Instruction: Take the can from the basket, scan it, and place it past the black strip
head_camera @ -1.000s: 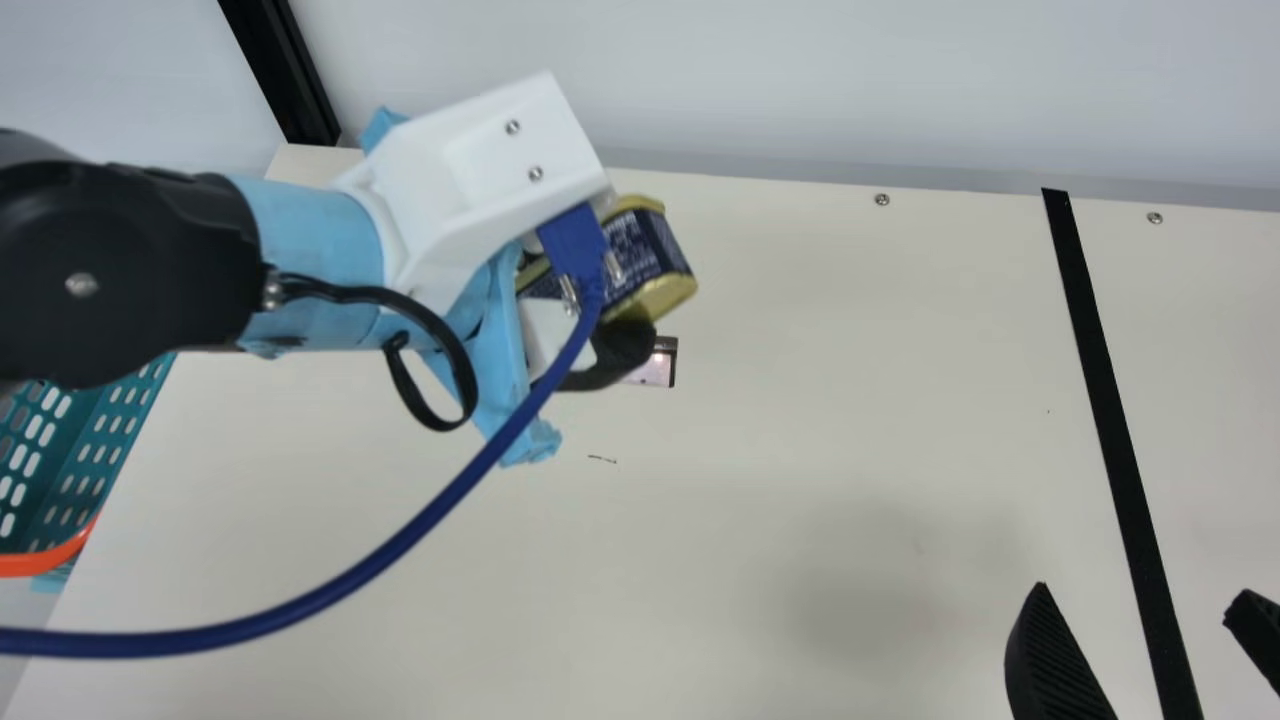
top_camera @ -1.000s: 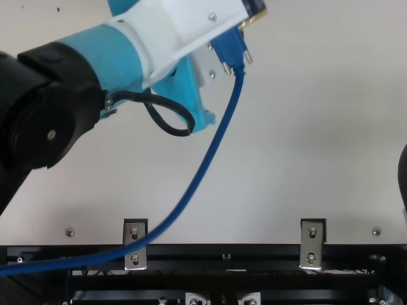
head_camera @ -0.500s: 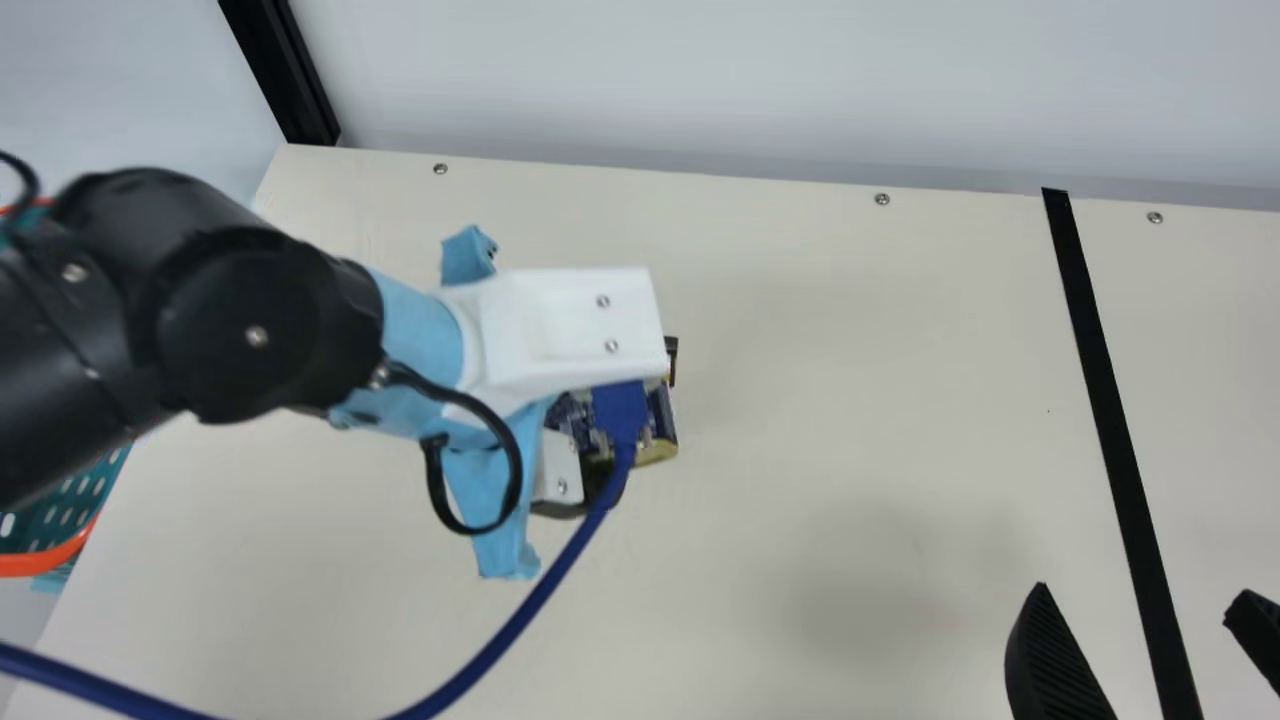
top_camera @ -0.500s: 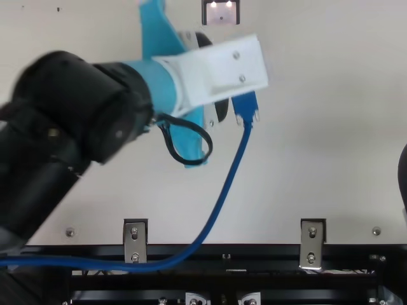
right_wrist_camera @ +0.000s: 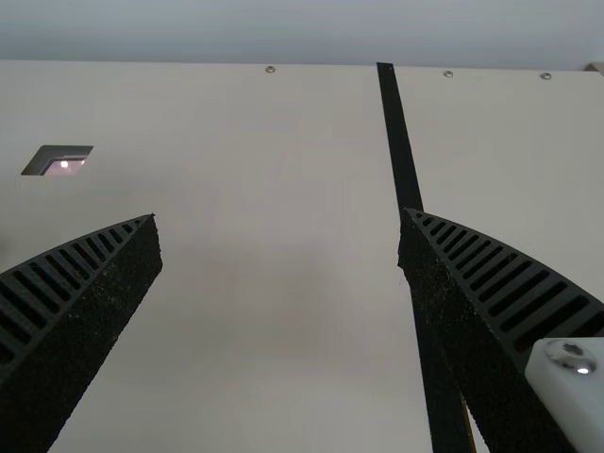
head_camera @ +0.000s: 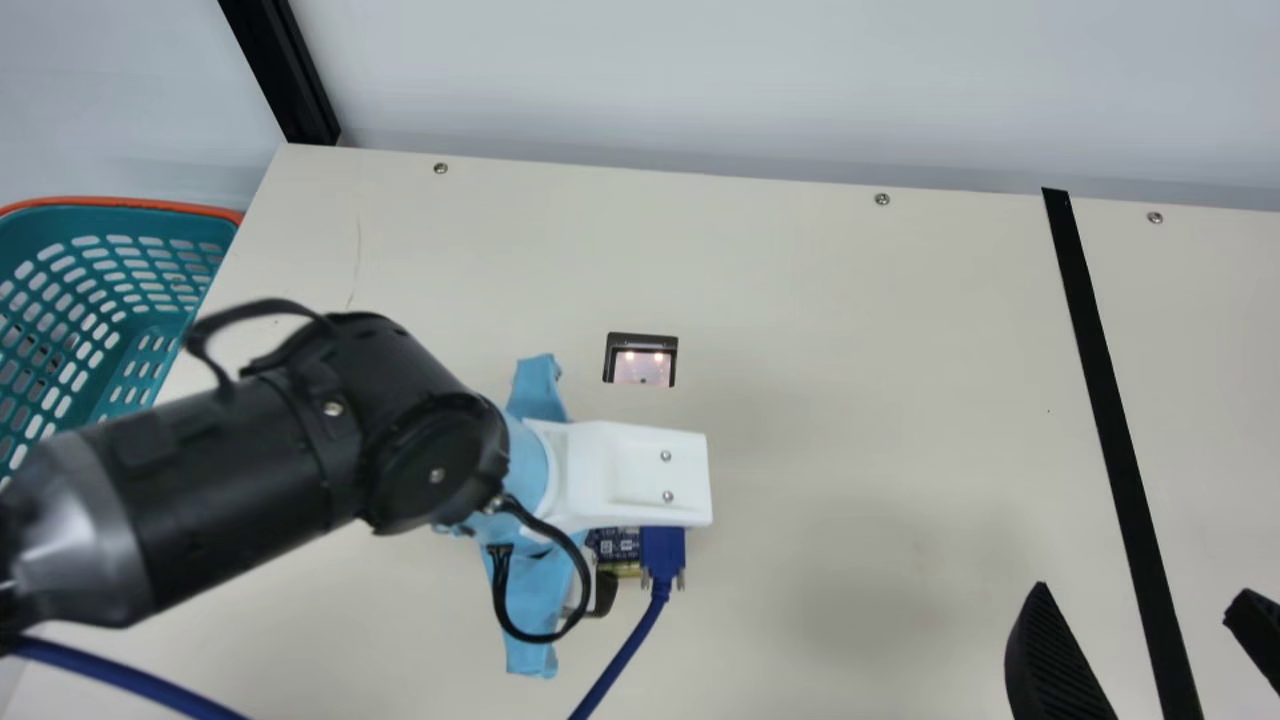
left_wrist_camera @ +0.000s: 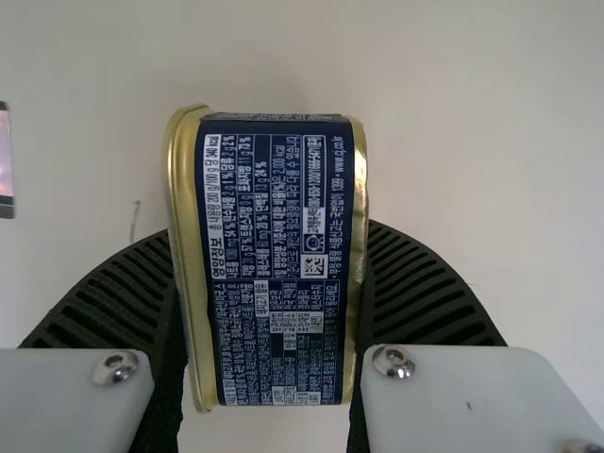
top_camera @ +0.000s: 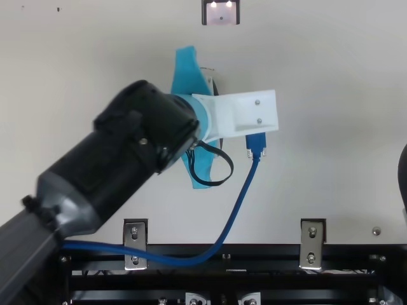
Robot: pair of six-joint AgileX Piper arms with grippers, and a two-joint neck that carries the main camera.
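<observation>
- The table (head_camera: 850, 450) gives your two arms one shared surface: basket at one side, scanner in the middle, strip towards the other, which suits carrying across it.
- Your left arm (head_camera: 250, 480) slants in over the table in the main view, setting its gripper on the near side of the scanner.
- The basket (head_camera: 120, 203) sits beyond the table's left edge, likely to keep stock off the work area.
- The strip (head_camera: 1095, 380) marks your boundary; the can has to end up on its far side from the scanner.
- Your right gripper (right_wrist_camera: 279, 217) is spread wide and empty near the strip's near end, probably just parked.
- Your left gripper (left_wrist_camera: 270, 231) is closed on the can, pressing its two gold-rimmed ends, which leaves the printed sides bare for reading.
- The can (left_wrist_camera: 278, 311) is between those ribbed fingers, short of the strip; you can't tell whether it has been scanned.
- The scanner (head_camera: 642, 366) is set into the table, lit, so a code would need to face down over it.
</observation>
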